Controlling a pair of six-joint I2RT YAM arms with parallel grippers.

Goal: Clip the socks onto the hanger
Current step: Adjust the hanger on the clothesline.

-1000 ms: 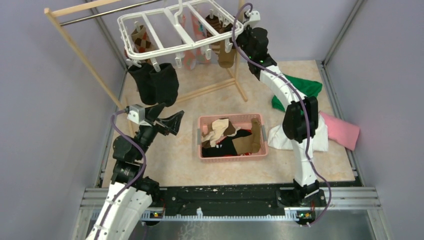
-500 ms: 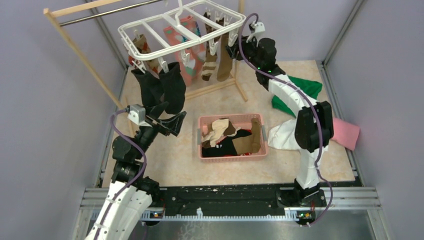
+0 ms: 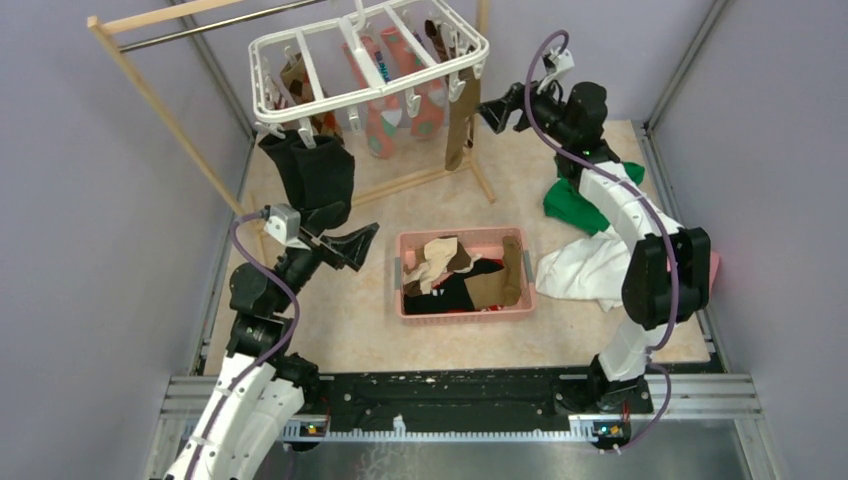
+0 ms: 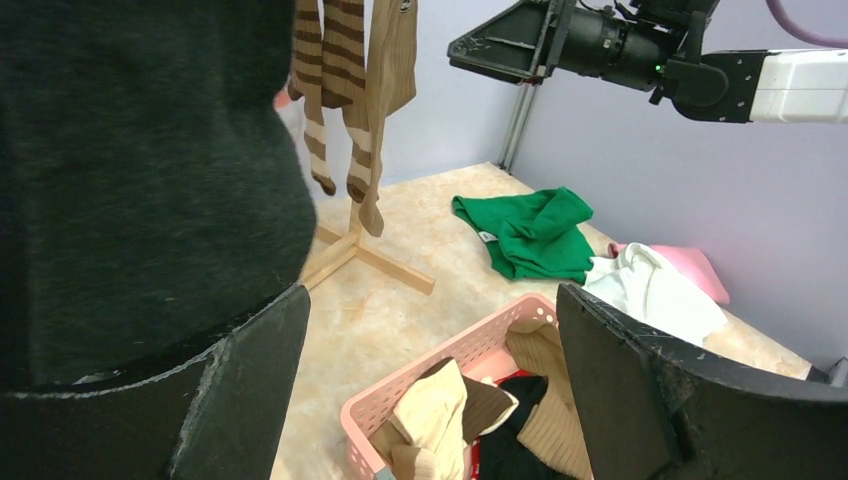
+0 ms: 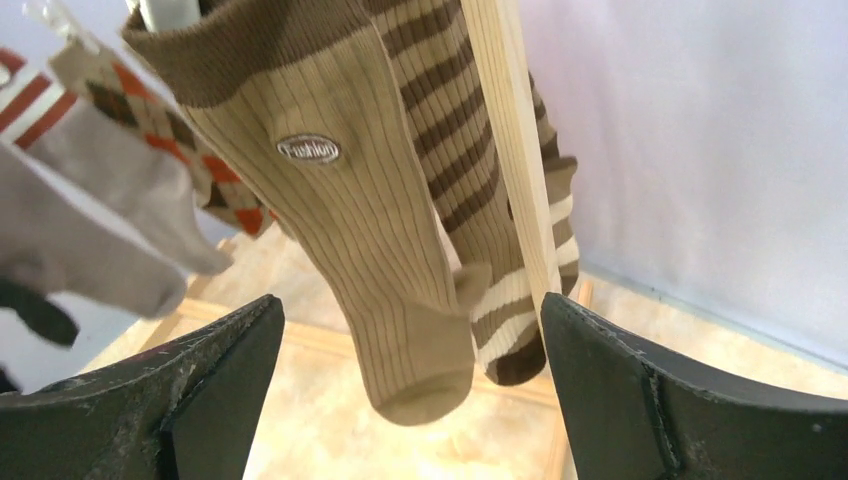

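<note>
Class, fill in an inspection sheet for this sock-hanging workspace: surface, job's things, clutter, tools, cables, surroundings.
Surface: beige table, bare around the pink basket.
Job's things: white hanger on the wooden rack; black socks, a plain brown sock and a striped sock are clipped on; more socks lie in the basket.
Clutter: green cloth, white cloth, pink cloth, right side.
Tools: left tool open, empty, beside the black socks; right tool open, empty, facing the brown sock, apart from it.
Cables: purple cable along each arm; no snag seen.
Surroundings: plain walls; nothing else seen.
</note>
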